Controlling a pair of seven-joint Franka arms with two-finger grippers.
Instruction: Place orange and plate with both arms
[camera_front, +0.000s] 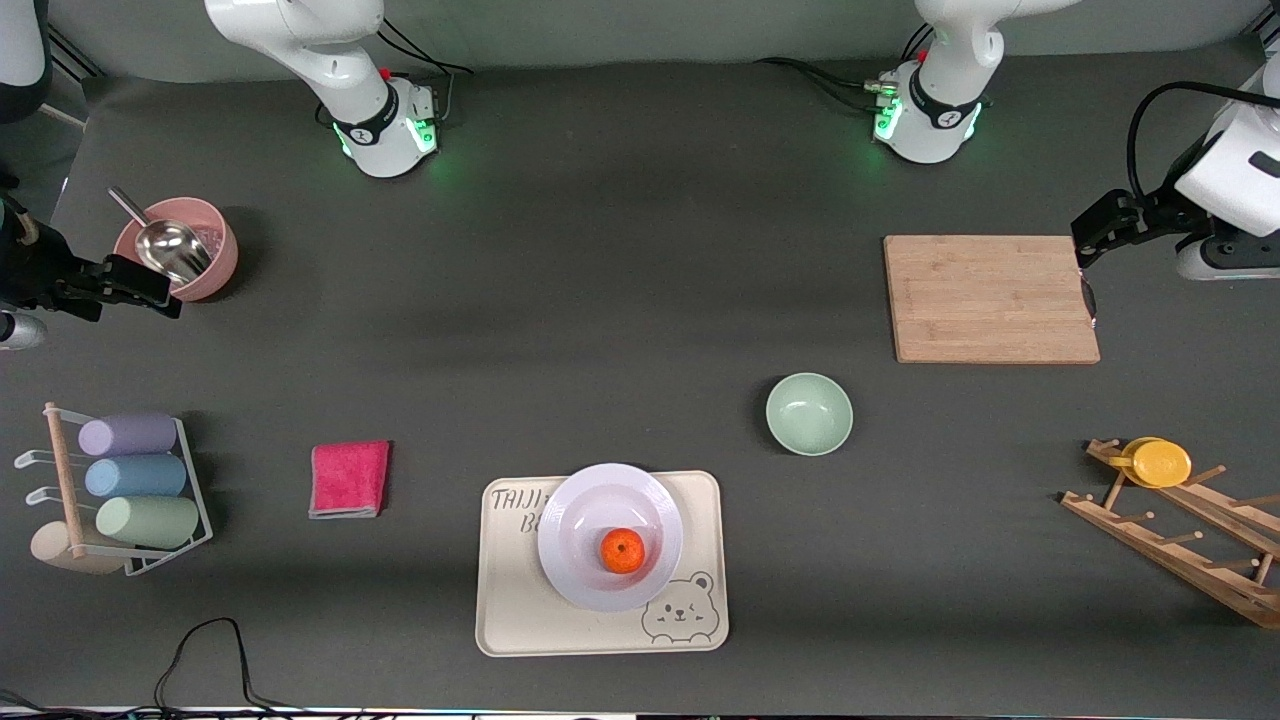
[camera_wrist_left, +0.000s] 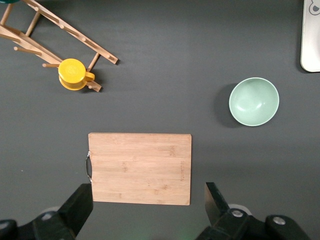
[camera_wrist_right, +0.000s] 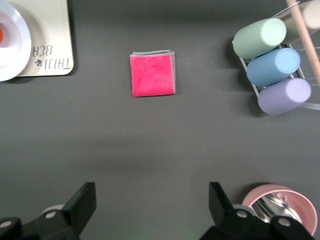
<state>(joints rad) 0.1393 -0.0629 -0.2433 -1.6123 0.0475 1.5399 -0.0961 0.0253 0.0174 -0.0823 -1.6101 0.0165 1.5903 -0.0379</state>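
On the bear-printed tray (camera_front: 510, 600) the plate (camera_front: 575, 570) is seen, orange (camera_front: 622, 551) inside. Left pincer (camera_wrist_left: 148, 200), over the cutting board (camera_front: 990, 298), and right pincer (camera_wrist_right: 152, 202) are spread wide, empty. Placement judged complete; nothing further called for.

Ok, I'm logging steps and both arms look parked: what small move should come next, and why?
Probably none beyond waiting: the orange already sits in the plate on the tray, and the open left claw and open right claw hold nothing, off at the table's ends.
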